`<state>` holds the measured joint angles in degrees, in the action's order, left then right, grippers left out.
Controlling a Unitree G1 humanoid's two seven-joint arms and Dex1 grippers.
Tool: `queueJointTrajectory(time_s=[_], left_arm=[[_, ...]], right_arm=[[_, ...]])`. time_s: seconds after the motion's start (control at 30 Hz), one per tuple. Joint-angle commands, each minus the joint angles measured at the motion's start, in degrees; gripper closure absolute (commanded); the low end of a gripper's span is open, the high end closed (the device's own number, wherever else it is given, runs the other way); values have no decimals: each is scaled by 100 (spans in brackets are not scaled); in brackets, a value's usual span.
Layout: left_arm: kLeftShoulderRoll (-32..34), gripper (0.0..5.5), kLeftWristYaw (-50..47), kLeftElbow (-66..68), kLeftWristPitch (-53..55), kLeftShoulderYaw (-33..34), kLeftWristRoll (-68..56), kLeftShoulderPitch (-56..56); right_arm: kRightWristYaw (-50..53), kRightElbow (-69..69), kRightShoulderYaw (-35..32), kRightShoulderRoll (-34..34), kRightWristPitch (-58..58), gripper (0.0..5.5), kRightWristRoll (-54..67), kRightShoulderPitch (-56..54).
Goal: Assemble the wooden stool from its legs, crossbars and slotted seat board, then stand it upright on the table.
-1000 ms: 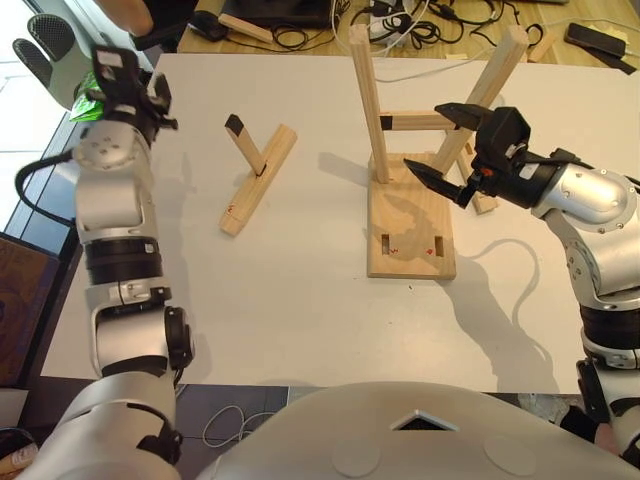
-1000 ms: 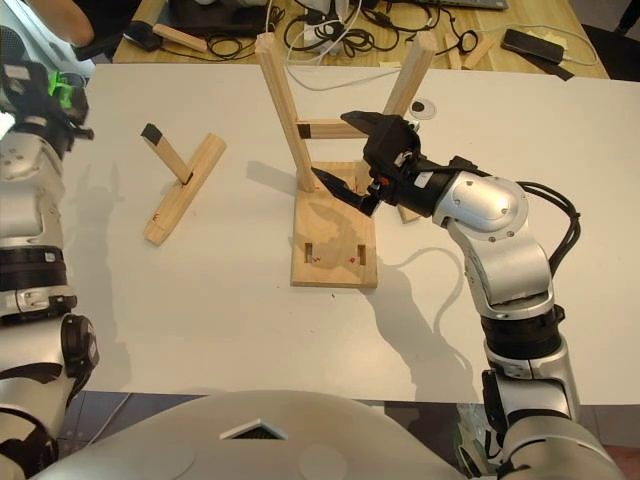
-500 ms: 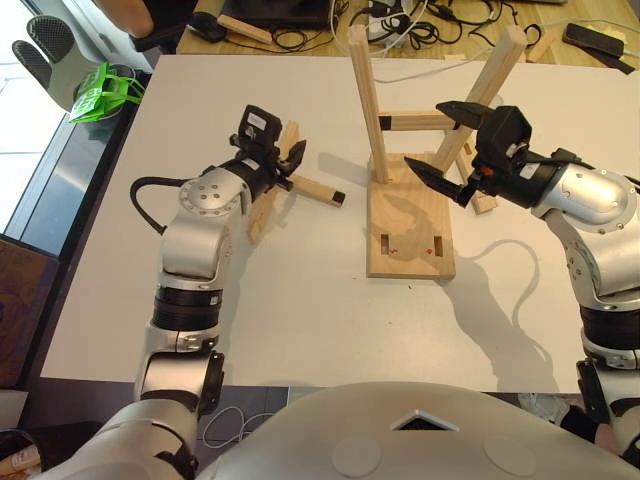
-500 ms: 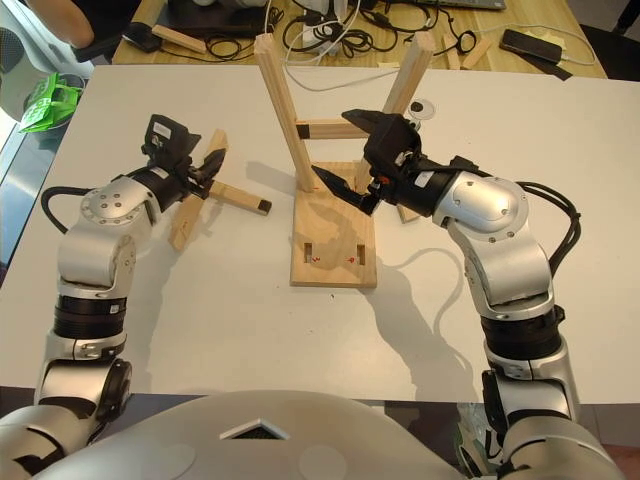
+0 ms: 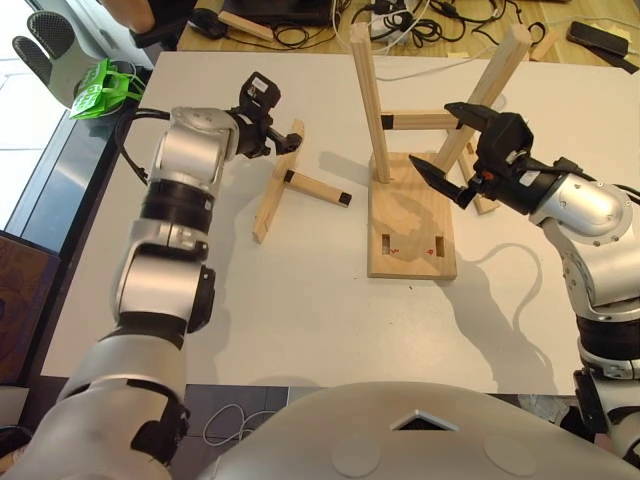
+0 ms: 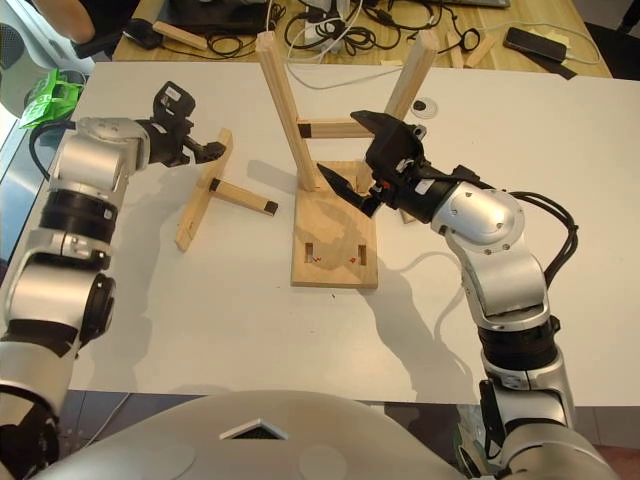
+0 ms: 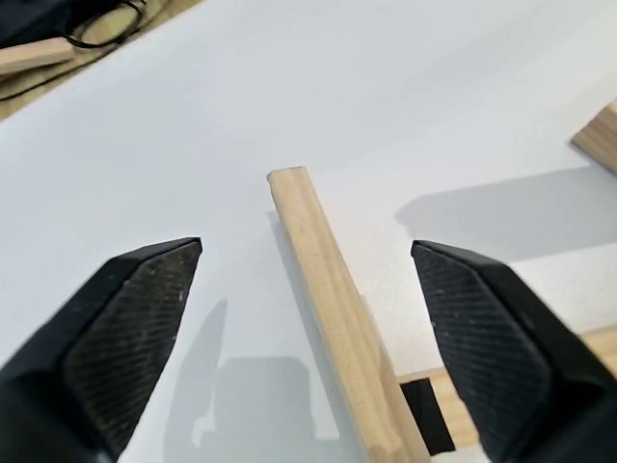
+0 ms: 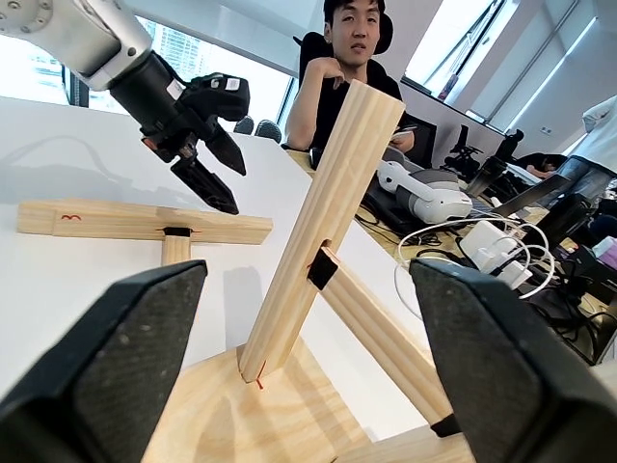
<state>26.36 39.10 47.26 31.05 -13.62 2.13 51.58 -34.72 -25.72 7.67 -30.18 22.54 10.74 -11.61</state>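
Two legs (image 5: 366, 100) stand slotted in the seat board (image 5: 411, 240), joined by a crossbar (image 5: 412, 121), just ahead of the right hand (image 5: 430, 131), whose fingers are spread wide. The left hand (image 7: 307, 246), also open, straddles the far end of a third leg (image 5: 273, 190) lying on the surface (image 5: 250, 300).

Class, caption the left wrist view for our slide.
Open left gripper hovers over the end of a pale wooden stool leg.

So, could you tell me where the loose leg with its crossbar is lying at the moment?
The loose leg lies flat on the table, on the robot's left of the seat board, with its far end at the open left gripper.
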Motion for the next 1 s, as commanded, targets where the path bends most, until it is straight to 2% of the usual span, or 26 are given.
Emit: queueJointTrajectory(time_s=[0.03,0.2,0.37,1.0], left_arm=[[-267,92,124,1473,-679,-163,385,726],[-559,92,107,2470,-1080,-96,619,1111],[-694,92,-64,2829,-1129,-25,792,1188],[-745,375,349,2920,-972,185,1007,853]], right_arm=[[75,-133,7,25,-30,161,-76,33],[37,-144,61,16,-60,161,-163,46],[31,-148,104,8,-104,161,-237,72],[-11,-97,267,-31,-376,161,-556,170]])
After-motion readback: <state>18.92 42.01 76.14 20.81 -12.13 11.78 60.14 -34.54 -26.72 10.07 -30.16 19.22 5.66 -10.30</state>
